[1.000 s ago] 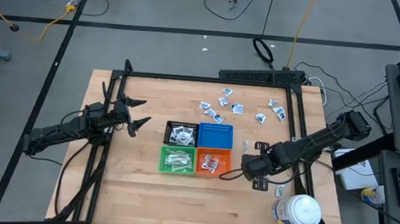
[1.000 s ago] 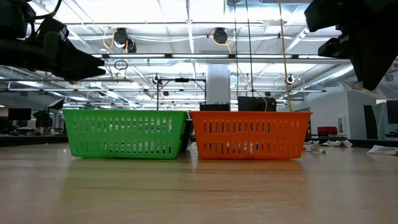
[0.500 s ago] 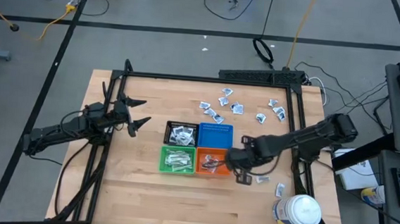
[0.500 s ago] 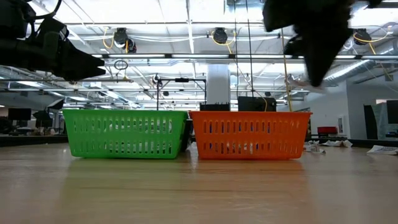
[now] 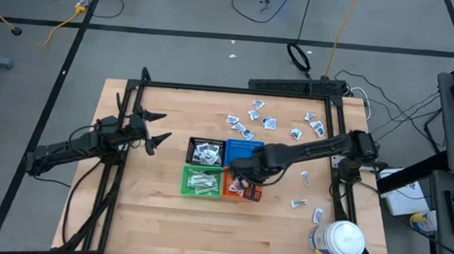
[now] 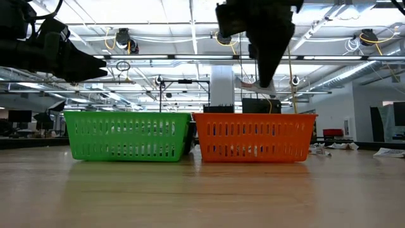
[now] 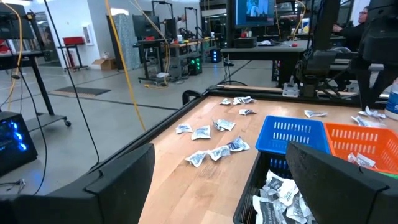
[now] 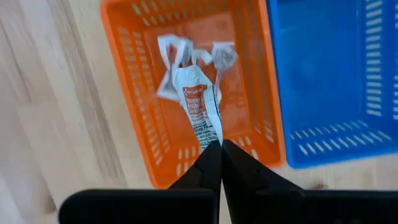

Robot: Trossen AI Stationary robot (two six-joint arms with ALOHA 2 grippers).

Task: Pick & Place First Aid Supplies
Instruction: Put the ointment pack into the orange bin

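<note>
Over the orange bin [image 5: 244, 184] hangs the right gripper [image 8: 217, 151], fingertips pinched tight on one end of a packet [image 8: 200, 112] that dangles above the few packets already lying in that bin, so this looks like the drop step of a placement. Well off to the bin's left, the left gripper [image 5: 155, 133] waits above the table with its fingers spread wide and nothing in them. Next call, by my read: part the fingers to let the packet fall inside the walls, though how high it hangs is hard to judge.
</note>
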